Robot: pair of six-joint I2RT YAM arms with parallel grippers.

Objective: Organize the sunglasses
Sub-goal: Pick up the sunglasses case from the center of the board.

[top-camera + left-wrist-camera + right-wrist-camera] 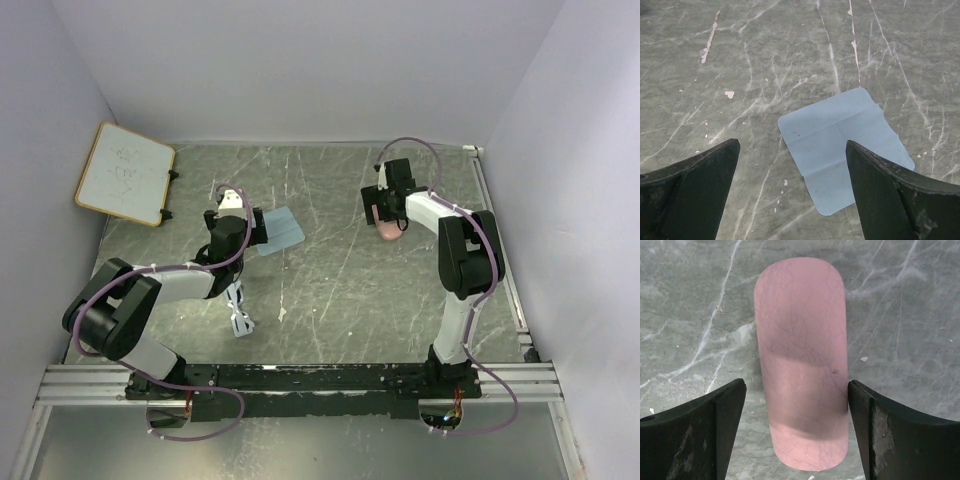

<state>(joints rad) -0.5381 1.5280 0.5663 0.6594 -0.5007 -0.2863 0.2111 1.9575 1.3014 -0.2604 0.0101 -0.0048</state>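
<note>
**Two spread claws over a cloth and a case; sunglasses lie apart, near the left arm**

Nearest is a ribbed silver metal rail (80,385), with the two arm bases on a black plate. The desk (340,290) beyond it is grey-green, marbled stone in look, and crossed by pale scratches and a few white chips.

The one pair of sunglasses (240,320) comes next. It is a small, thin white frame of looped outlines, lying flat on the desk just beside the left arm's forearm. It is well apart from both claws and nothing touches it.

Farther out, the left claw (258,232) is spread wide and holds nothing. Its two dark, wedge-shaped fingers (695,190) have scuffed edges. Below them lies one light blue-grey cloth (840,145), a soft rounded rectangle with fold creases, flat on the stone.

At about the same depth on the right, the right claw (385,215) is also spread. One tan-pink case (800,360) lies lengthwise between its fingers (900,435). The case is an oblong with rounded ends and a finely crackled, leathery skin. There is a clear gap on one side, and the other finger is at the case's edge.

Farthest, at the left wall, is one wood-framed whiteboard (125,172) with faint marks.
</note>
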